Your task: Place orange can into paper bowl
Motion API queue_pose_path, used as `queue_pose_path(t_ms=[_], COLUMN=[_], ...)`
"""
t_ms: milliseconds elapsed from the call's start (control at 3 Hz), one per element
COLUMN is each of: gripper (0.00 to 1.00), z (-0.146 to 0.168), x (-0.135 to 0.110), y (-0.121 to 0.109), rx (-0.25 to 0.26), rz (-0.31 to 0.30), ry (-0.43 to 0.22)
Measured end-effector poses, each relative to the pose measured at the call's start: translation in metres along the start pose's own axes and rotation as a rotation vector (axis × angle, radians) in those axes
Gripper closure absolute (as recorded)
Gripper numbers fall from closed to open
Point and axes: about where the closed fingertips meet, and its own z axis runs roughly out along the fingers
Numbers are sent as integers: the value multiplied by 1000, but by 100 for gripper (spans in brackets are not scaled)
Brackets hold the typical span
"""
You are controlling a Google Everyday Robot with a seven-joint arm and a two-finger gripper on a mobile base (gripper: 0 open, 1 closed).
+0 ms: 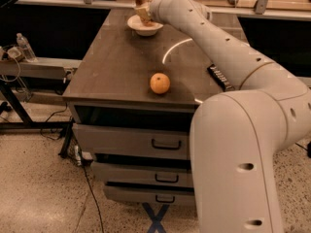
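From the near right, my arm stretches across the table [116,67], past the orange fruit [160,83], to the far end. There my gripper [149,12] is opening at the orange can [141,6], its base at the paper bowl [145,27].

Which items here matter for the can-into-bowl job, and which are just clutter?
Job:
- orange can, at the table's far end
- paper bowl, directly below the can in the picture
- pincer, at the can

Lying about:
- orange fruit, near the front edge
- dark wrapper, beside the arm
- water bottle, on the left
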Motion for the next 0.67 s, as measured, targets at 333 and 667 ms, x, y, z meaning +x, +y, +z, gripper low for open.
queue_pose_path(t_ms=[333, 667], gripper=[41, 18], z=[6, 12], x=[4, 10], y=[6, 12], rx=[-24, -44], rz=[12, 25], ry=[24, 45])
